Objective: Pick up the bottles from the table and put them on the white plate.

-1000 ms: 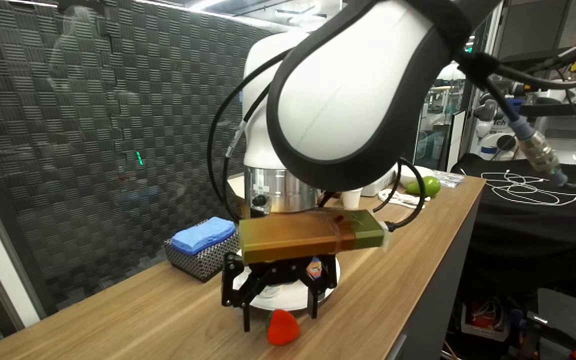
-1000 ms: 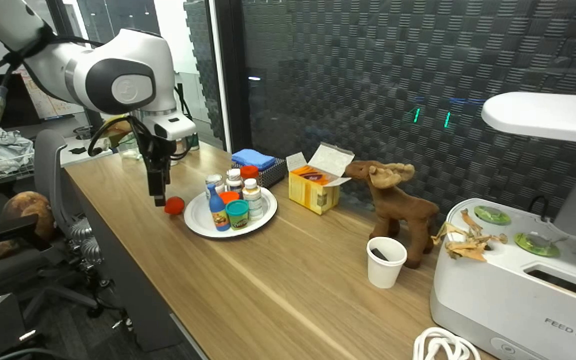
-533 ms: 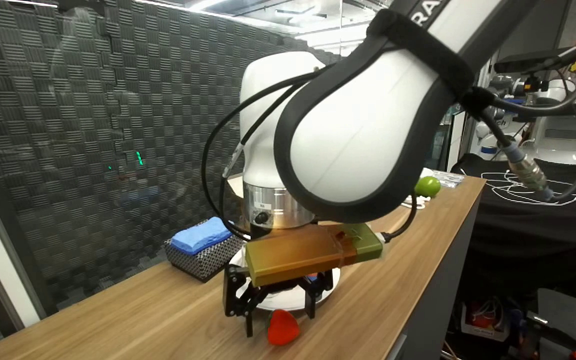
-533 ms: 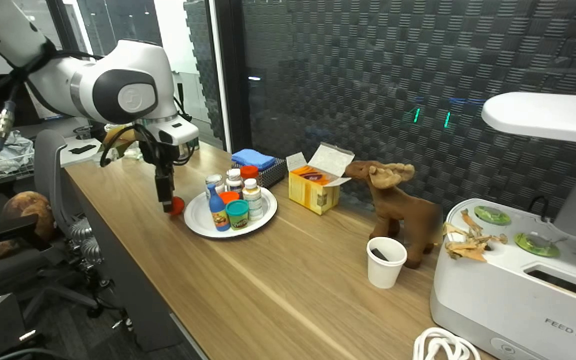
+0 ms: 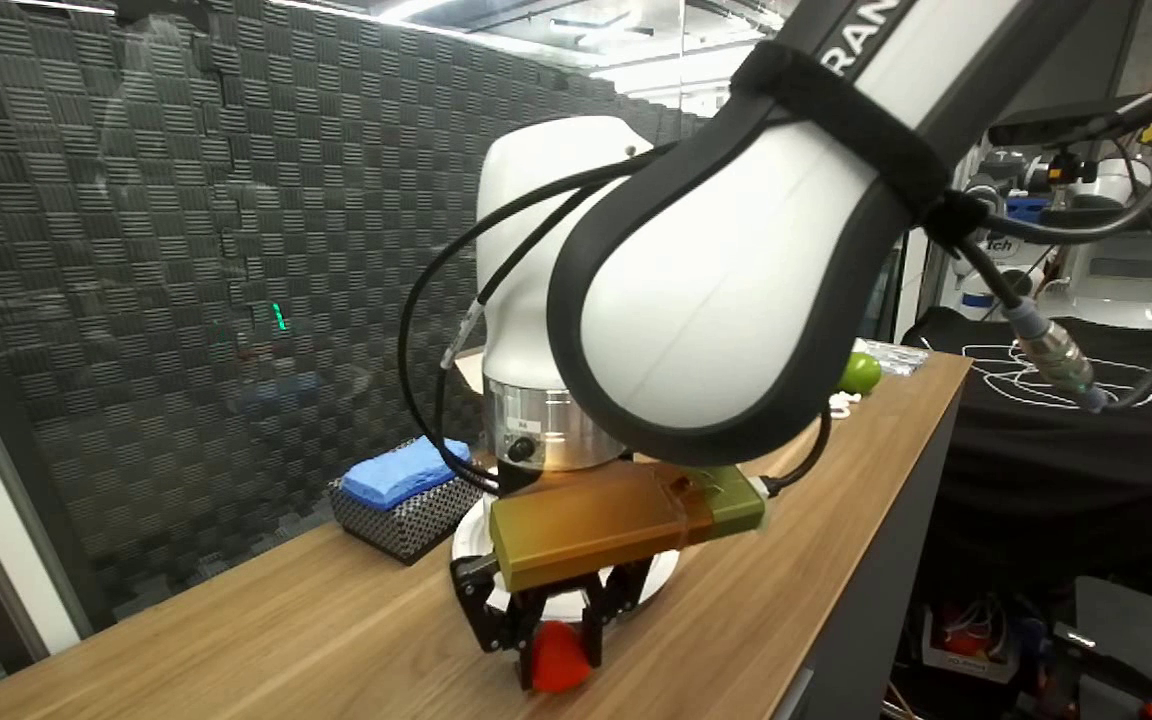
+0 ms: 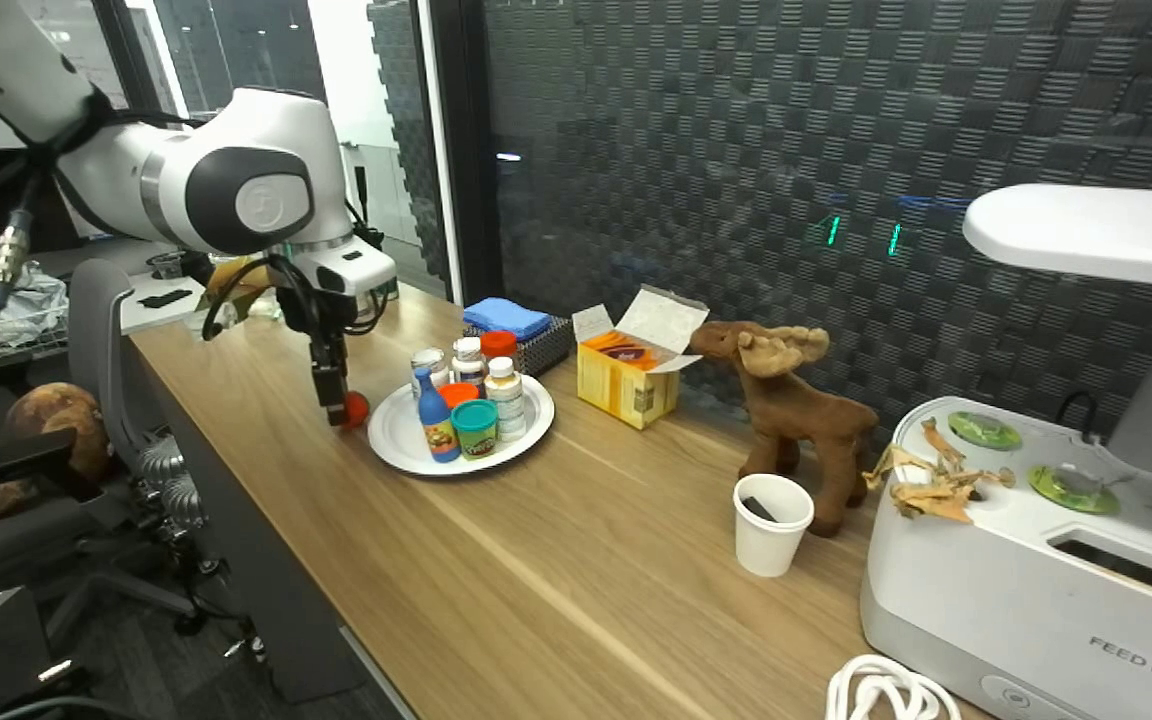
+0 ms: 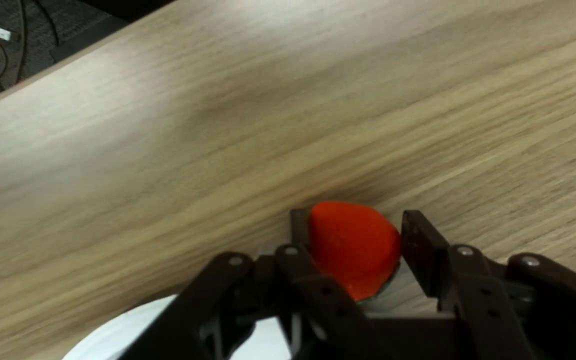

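Observation:
On the white plate several bottles stand together in an exterior view: a blue bottle, two white-capped bottles, a red-capped bottle, a teal-capped tub and an orange-red lid. Beside the plate, on the wood-grain table, sits a red strawberry-shaped thing. My gripper points down over it and is closing on it, one finger against each side. In the wrist view only part of the plate shows, and the bottles are out of view.
A blue block lies on a dark patterned box behind the plate. An opened yellow box, a brown moose toy, a paper cup and a white planter line the table. Its front edge runs nearby.
The arm has come down beside the plate, over the red thing. My fingers, wide apart earlier, have moved inward against its sides. Bottles and plate stand where they were.

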`<state>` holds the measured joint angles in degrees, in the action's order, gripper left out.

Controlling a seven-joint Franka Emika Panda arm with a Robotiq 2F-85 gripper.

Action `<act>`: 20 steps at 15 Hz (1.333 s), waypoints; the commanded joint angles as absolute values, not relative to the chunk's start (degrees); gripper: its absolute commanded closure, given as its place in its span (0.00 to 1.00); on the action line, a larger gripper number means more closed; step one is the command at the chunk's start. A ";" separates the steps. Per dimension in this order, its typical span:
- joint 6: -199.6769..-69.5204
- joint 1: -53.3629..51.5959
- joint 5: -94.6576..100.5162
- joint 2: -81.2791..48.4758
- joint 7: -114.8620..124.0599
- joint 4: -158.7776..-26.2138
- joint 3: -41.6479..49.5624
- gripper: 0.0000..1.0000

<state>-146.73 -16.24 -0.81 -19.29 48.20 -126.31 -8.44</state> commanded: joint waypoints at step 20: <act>-149.89 -19.35 30.98 -10.97 73.91 -133.63 -0.77 0.75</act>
